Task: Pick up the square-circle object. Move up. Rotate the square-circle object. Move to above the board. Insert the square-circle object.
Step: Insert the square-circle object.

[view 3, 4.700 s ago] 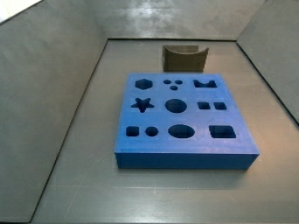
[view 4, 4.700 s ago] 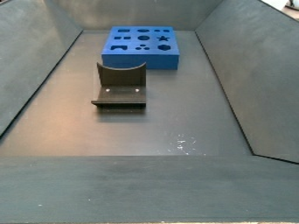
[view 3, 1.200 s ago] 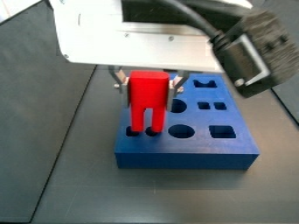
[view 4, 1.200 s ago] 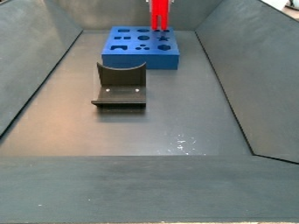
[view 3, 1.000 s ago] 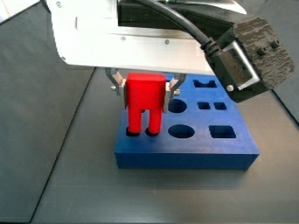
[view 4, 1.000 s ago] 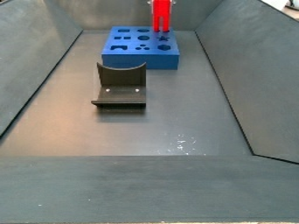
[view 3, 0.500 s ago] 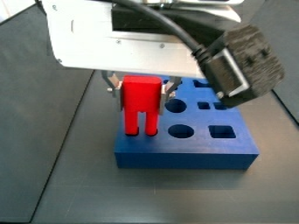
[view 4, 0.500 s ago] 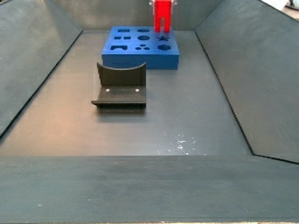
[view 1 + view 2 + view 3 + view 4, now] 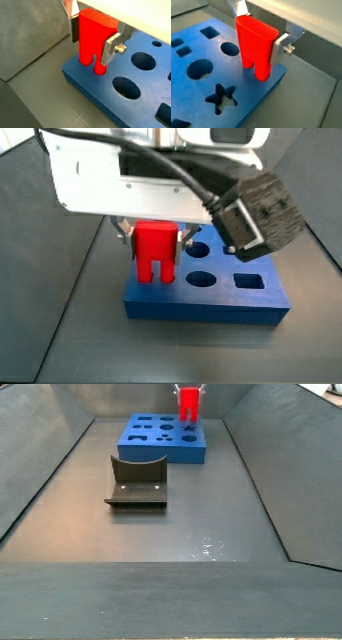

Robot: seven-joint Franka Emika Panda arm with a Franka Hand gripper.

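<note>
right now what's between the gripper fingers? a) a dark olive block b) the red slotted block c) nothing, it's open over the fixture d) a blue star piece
b: in both wrist views the gripper is clamped on the red square-circle object, its two legs hanging down at the board.

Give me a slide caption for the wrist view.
Gripper holds small red slotted block upright, legs at large blue holed board's corner.

Gripper (image 9: 95, 39) holds the square-circle object (image 9: 93, 37) upright over the board (image 9: 133, 107).
</note>
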